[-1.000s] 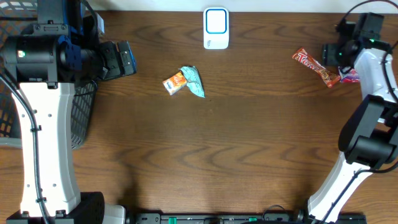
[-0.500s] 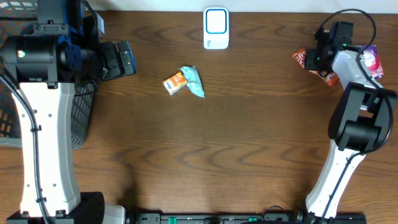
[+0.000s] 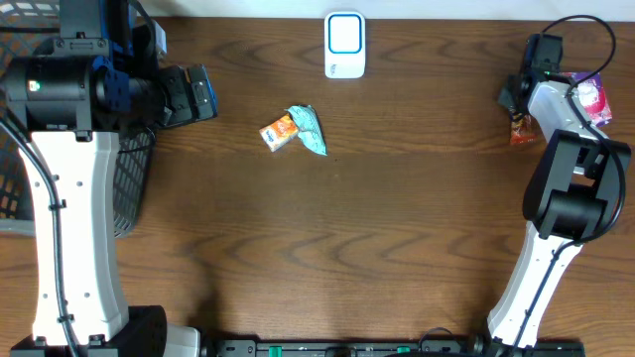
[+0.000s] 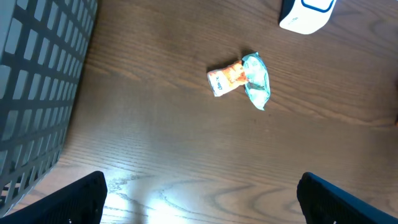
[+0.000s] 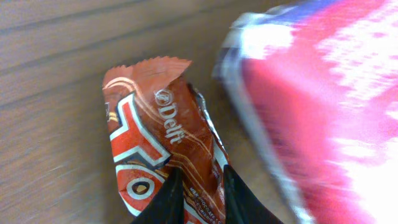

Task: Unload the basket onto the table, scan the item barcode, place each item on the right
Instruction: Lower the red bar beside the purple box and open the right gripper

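My right gripper [image 5: 202, 180] is shut on a red chocolate bar [image 5: 155, 124], its two dark fingers pinching the wrapper's near end. From overhead this gripper [image 3: 517, 99] is at the far right of the table, and only a bit of the bar [image 3: 521, 130] shows beside the arm. The white and blue scanner [image 3: 344, 45] stands at the back centre, also in the left wrist view [image 4: 305, 12]. My left gripper [image 4: 205, 208] hangs open over bare wood at the left [image 3: 198, 94], holding nothing.
An orange packet [image 3: 280, 132] and a teal packet [image 3: 310, 129] lie together mid-table. A pink packet [image 3: 593, 94] lies next to the right gripper, filling the right of its wrist view [image 5: 323, 93]. A dark wire basket [image 3: 129, 188] stands at the left edge.
My right gripper has closed on the red bar and swung it round; the bar lay flat and diagonal before, and now mostly hides under the arm. The left arm has not moved.
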`<state>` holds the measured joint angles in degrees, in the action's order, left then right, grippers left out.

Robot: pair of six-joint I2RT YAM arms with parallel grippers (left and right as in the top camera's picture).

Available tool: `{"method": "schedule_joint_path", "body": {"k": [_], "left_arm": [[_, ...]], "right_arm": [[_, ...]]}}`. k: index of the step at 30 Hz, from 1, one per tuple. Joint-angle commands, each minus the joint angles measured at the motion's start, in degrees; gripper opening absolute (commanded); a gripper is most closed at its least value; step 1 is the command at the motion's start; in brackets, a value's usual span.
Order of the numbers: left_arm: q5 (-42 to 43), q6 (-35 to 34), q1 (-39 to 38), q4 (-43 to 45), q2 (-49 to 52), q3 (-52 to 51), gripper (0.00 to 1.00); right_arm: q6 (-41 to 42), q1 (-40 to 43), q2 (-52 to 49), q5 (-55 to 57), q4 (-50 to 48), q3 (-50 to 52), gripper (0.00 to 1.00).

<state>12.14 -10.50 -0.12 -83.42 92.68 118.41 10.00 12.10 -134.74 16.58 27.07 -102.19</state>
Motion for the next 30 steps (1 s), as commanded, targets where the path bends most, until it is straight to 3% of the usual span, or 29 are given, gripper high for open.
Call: {"method": "schedule_joint_path", "body": {"k": [1, 14, 19, 22, 26, 30], "left_arm": [[0.48, -0.28, -0.11, -0.09, 0.44, -0.13, 0.98], [0.46, -0.28, -0.11, -0.09, 0.44, -0.13, 0.98], [0.48, -0.28, -0.11, -0.09, 0.44, -0.13, 0.98], [0.48, -0.28, -0.11, -0.09, 0.44, -0.13, 0.98], [0.48, -0.28, -0.11, -0.09, 0.44, -0.13, 0.98], [0.48, -0.28, -0.11, -0.11, 0.44, -0.13, 0.98]], "right_arm": [[2.84, 0.57, -0.37, 8.96, 0.17, -0.02, 0.21], [1.68, 0.2, 9.14, 6.36, -0.2, -0.24, 0.32], [-0.42, -0.72, 11.45, -11.58, -0.09, -0.24, 0.4], [-0.37, -1.6, 11.45, -26.6, 0.81, -0.22, 0.53], [-0.39, -3.72, 11.34, -43.47, 5.4, -0.17, 0.62], [0.42, -7.48, 11.3, -51.25, 10.95, -0.11, 0.65]]}}
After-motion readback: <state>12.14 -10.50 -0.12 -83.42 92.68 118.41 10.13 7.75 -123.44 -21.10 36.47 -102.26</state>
